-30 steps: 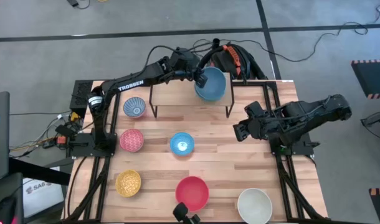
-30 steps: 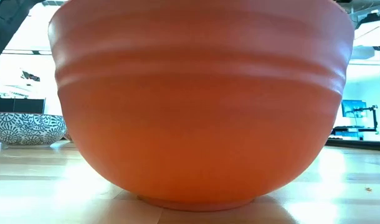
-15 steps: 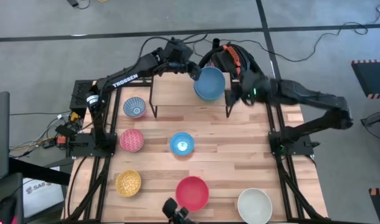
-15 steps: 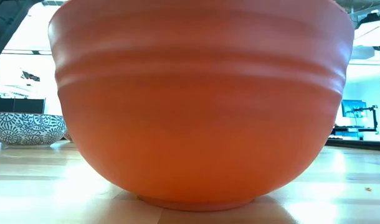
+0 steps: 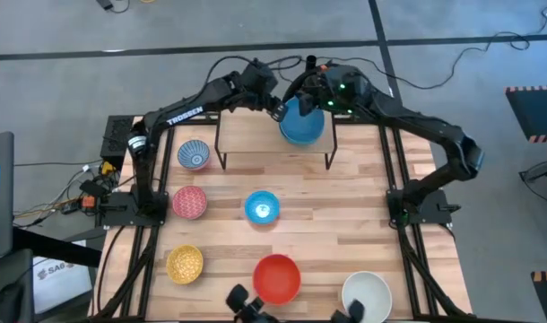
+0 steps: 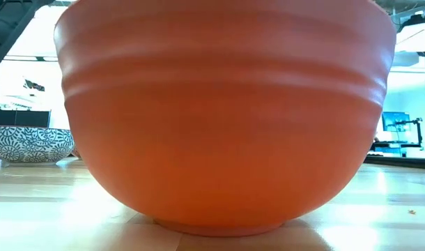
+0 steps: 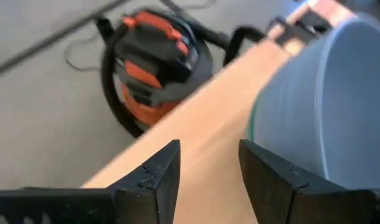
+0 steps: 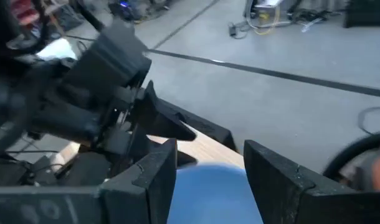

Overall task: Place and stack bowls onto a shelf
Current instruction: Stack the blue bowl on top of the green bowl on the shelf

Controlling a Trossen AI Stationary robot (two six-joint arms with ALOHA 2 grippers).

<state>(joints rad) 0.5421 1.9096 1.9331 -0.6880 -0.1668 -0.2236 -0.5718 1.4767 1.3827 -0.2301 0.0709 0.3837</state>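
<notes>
At the top centre of the high view, a light blue bowl [image 5: 301,123] sits on the right half of the shelf [image 5: 247,136], a light-wood board on thin black legs at the far edge of the bench [image 5: 345,229]. The left gripper [image 5: 278,109] is just beside the bowl's upper left rim, its fingers [image 7: 156,177] parted with nothing between them; the bowl's grey-blue wall fills the right of the left wrist view. The right gripper [image 5: 316,97] hovers at the bowl's upper right rim, fingers [image 8: 274,180] spread apart and empty.

On the bench lie:
- a blue-and-white patterned bowl [image 5: 194,155], left of the shelf
- a pink patterned bowl [image 5: 189,202]
- a glossy blue bowl [image 5: 262,207], in the middle
- a yellow bowl [image 5: 185,263]
- a red bowl [image 5: 277,277]
- a white bowl [image 5: 366,294], at lower right

The red bowl fills the low view.
</notes>
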